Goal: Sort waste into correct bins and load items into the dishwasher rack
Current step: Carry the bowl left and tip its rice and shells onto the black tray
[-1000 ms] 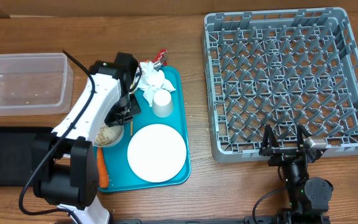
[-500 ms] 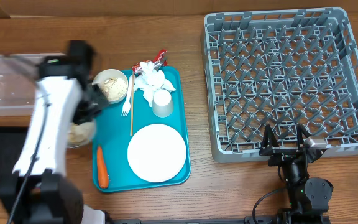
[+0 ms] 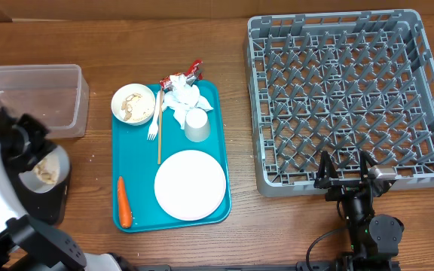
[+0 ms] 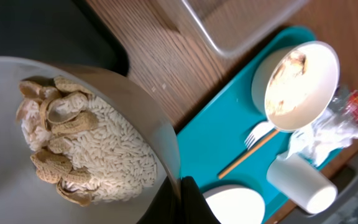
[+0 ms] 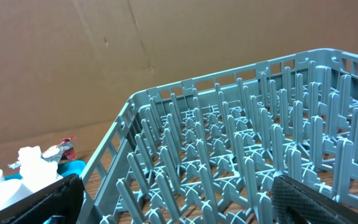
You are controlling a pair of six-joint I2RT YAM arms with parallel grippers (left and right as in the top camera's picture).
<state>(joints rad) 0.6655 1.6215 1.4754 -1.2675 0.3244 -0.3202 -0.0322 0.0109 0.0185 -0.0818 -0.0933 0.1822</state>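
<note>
Right now the left gripper (image 4: 180, 198) is clamped on the rim of the bowl (image 3: 45, 171) of rice-and-nut scraps (image 4: 86, 149). The bowl is held over the black tray (image 4: 42, 31) at the bench's left edge, beside the clear tub (image 3: 29, 98). The right gripper (image 3: 345, 175) is wide open and empty, at the rack's (image 3: 353, 90) near edge. A second bowl (image 3: 133, 104), cup (image 3: 196, 124), plate (image 3: 190, 184), carrot (image 3: 123, 202) and napkin (image 3: 183, 94) are on the teal tray (image 3: 138, 162).
</note>
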